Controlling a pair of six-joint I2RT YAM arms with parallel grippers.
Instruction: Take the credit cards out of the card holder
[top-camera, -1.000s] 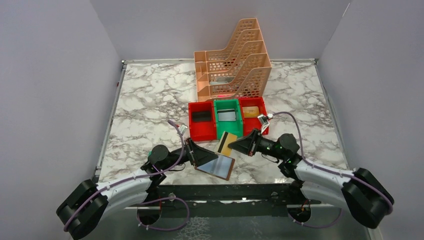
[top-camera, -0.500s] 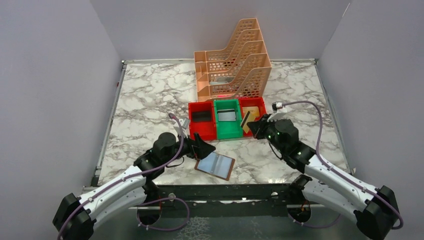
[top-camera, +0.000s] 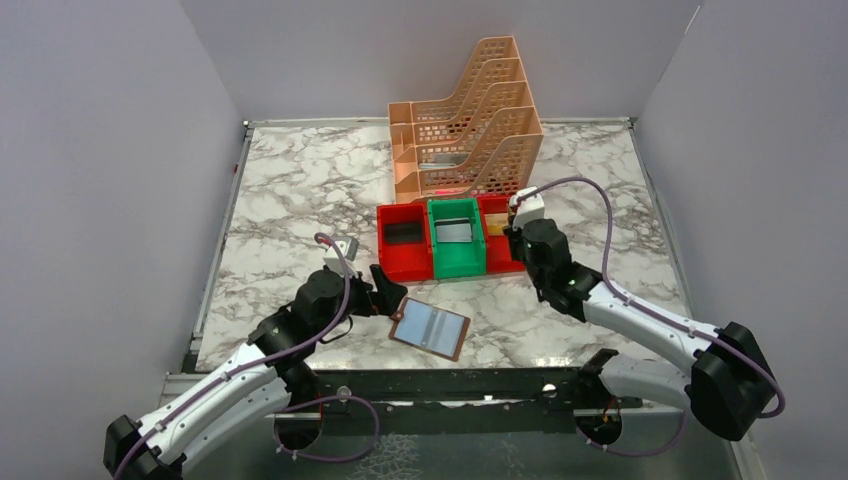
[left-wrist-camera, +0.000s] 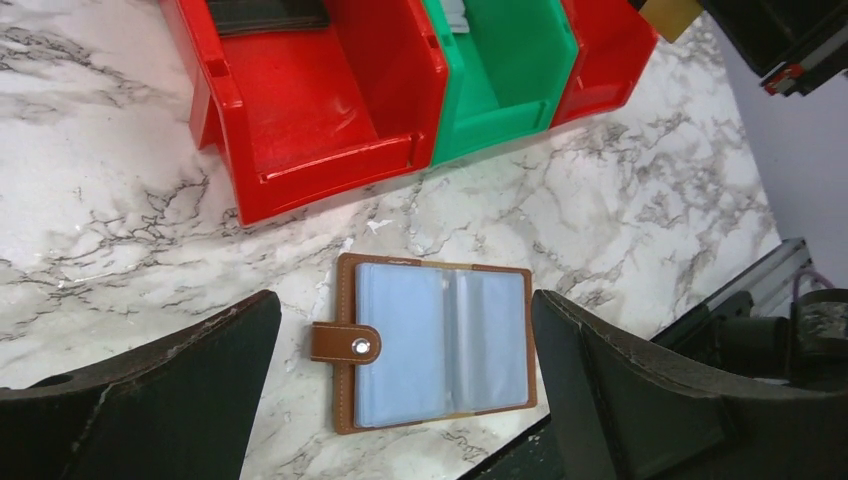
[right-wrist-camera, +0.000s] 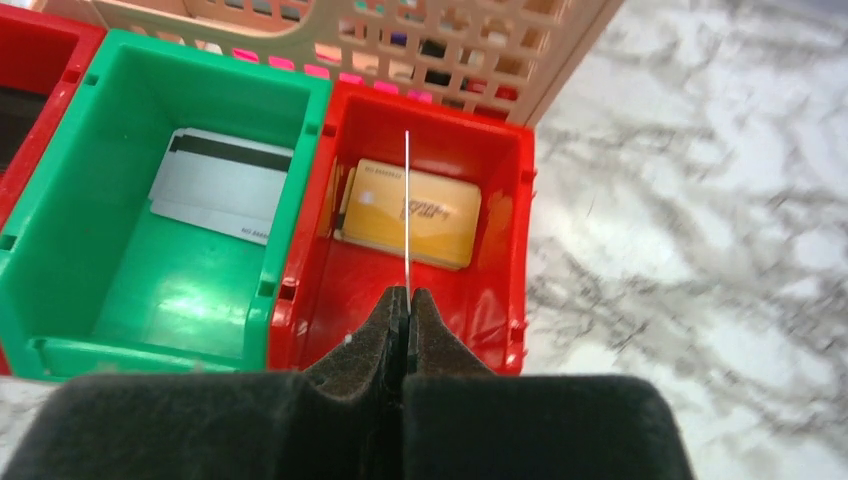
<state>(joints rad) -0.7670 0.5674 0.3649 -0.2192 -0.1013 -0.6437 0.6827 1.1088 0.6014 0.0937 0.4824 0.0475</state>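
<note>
Now: card holder (left-wrist-camera: 435, 345) open, flat on the marble table (left-wrist-camera: 620, 200).
It lies pockets up just before the left red bin (left-wrist-camera: 330, 175), beside the left gripper (top-camera: 389, 293), whose fingers are spread wide and empty. The right gripper (right-wrist-camera: 407, 300) pinches a credit card (right-wrist-camera: 407, 200) edge-on over the right red bin (right-wrist-camera: 500, 300), where a yellow card (right-wrist-camera: 440, 215) lies.

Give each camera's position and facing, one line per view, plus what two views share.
Top external: high behind the robot, looking down on the table; both arms show.
Left wrist: looks down on the card holder; open left end effector shows.
Right wrist: looks into the right-hand red bin; right end effector pinches a card.
Both wrist views show the green bin.
</note>
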